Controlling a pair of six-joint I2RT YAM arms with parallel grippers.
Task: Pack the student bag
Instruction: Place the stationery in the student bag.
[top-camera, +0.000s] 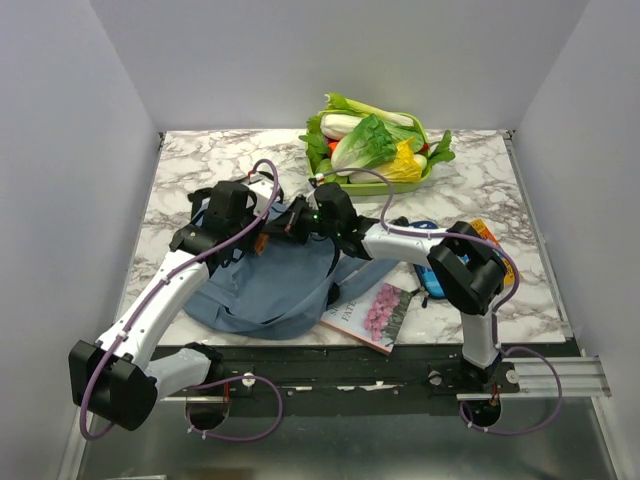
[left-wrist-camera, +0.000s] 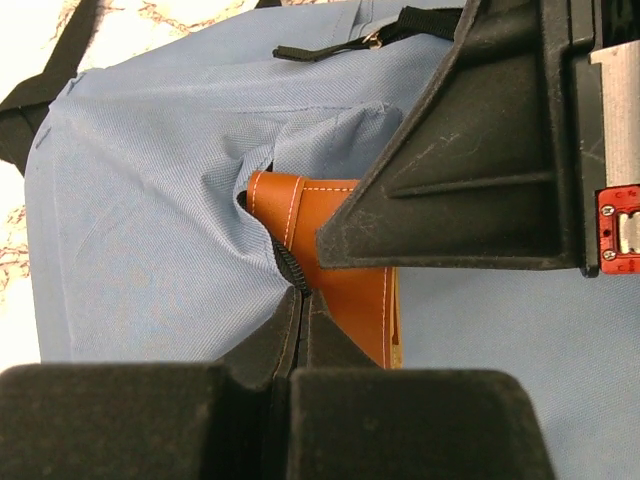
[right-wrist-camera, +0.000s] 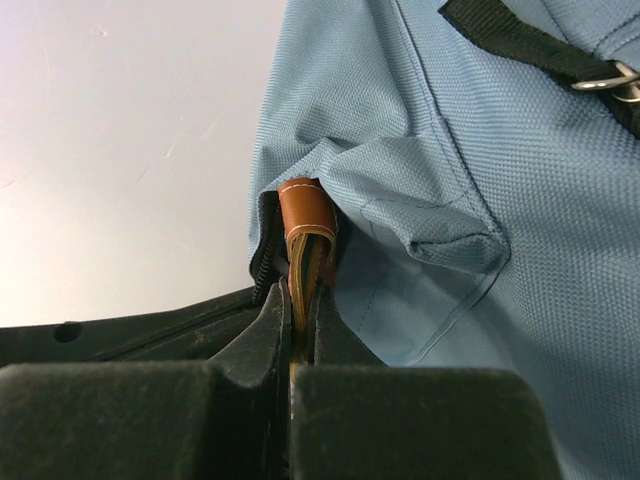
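Observation:
The grey-blue student bag (top-camera: 265, 285) lies flat on the marble table in front of both arms. It fills most of the left wrist view (left-wrist-camera: 150, 230) and much of the right wrist view (right-wrist-camera: 480, 170). A brown leather wallet (left-wrist-camera: 345, 290) sits partly in its zipper opening and also shows in the right wrist view (right-wrist-camera: 305, 215). My left gripper (top-camera: 262, 240) (left-wrist-camera: 300, 295) is shut on the black zipper edge (left-wrist-camera: 290, 262) beside the wallet. My right gripper (top-camera: 300, 224) (right-wrist-camera: 302, 290) is shut on the leather wallet, right next to the left gripper.
A book with pink flowers (top-camera: 372, 312) lies at the bag's right edge. A small blue pencil case (top-camera: 432, 282) and an orange item (top-camera: 487, 237) lie by the right arm. A green tray of vegetables (top-camera: 375, 145) stands at the back.

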